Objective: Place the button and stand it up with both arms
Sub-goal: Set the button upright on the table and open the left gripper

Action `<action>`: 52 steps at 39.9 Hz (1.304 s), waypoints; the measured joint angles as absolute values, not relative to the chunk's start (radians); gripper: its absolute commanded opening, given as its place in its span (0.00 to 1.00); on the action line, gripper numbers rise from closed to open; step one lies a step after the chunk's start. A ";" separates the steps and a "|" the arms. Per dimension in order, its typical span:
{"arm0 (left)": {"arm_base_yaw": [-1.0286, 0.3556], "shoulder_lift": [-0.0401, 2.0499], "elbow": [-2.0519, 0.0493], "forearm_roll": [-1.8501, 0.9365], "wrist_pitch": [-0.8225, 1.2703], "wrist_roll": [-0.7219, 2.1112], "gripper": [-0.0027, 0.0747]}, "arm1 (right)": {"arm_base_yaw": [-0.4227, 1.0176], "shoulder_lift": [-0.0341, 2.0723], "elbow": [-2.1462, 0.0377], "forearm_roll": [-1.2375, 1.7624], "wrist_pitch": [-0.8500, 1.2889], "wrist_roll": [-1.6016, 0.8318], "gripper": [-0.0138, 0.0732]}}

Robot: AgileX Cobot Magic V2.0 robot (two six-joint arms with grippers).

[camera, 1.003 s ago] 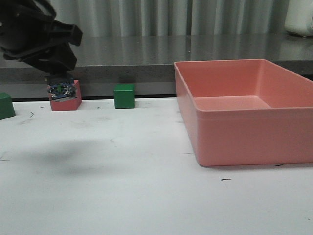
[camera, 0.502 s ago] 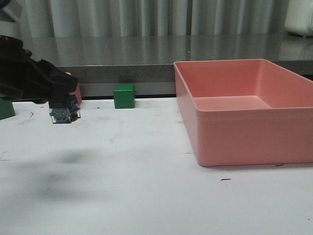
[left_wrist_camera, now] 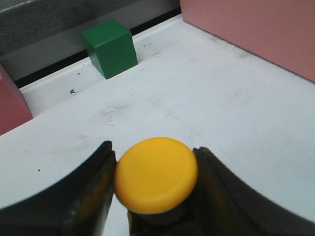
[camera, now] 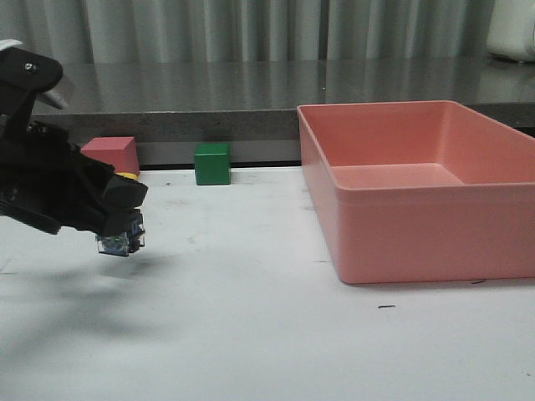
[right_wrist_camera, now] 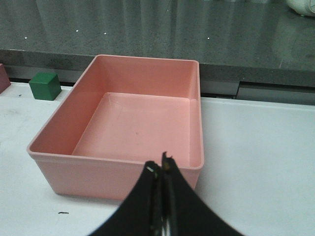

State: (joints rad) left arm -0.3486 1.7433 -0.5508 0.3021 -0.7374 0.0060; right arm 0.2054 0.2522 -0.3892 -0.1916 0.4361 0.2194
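Left gripper (camera: 117,219) at far left of front view, hanging above the white table (camera: 251,334), not touching it; soft shadow on the surface beneath. Fingers (left_wrist_camera: 93,191) clamped on the button (left_wrist_camera: 156,174), one on each side of it. Yellow cap facing the wrist camera, tilted, sliver of dark collar just under it. In front view only a thin yellow edge at the fingers and the bluish metal base (camera: 119,241) poking out below the fingertips, clear of the table.

Pink cube (camera: 112,155) behind the left arm at the back edge of the table, partly hidden by the arm. Green cube (camera: 212,163) just to its right, apart from it, also at the back edge. Both cubes visible in left wrist view beyond the button, with bare scuffed table between.

Pink bin (camera: 418,188) on the right half of the table, well apart from the cubes and the held button, long side toward the camera. Small dark mark on the table near its front left corner.

Right gripper (right_wrist_camera: 161,169) out of front view; in right wrist view above the near rim of the bin (right_wrist_camera: 123,162), fingers pressed together with nothing between them. Green cube (right_wrist_camera: 45,86) to the left of the bin in that view.
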 measured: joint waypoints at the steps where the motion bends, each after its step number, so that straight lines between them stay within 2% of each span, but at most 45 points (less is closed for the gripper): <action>1: -0.349 1.749 -0.551 0.302 -0.737 0.008 0.31 | 0.205 0.252 -0.389 -0.192 0.436 0.219 0.08; 38: -0.349 1.810 -0.533 0.296 -0.800 0.048 0.32 | 0.205 0.252 -0.389 -0.192 0.436 0.219 0.08; 41: -0.349 1.810 -0.533 0.294 -0.800 0.048 0.38 | 0.205 0.252 -0.389 -0.192 0.436 0.219 0.08; 49: -0.349 1.811 -0.533 0.287 -0.811 0.050 0.65 | 0.205 0.252 -0.389 -0.192 0.436 0.219 0.08; 52: -0.349 1.814 -0.533 0.287 -0.811 0.050 0.69 | 0.205 0.252 -0.389 -0.192 0.436 0.219 0.08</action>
State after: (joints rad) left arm -0.3486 1.8136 -0.5328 0.2873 -0.8114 0.0498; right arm 0.2054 0.2522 -0.3892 -0.1916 0.4361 0.2194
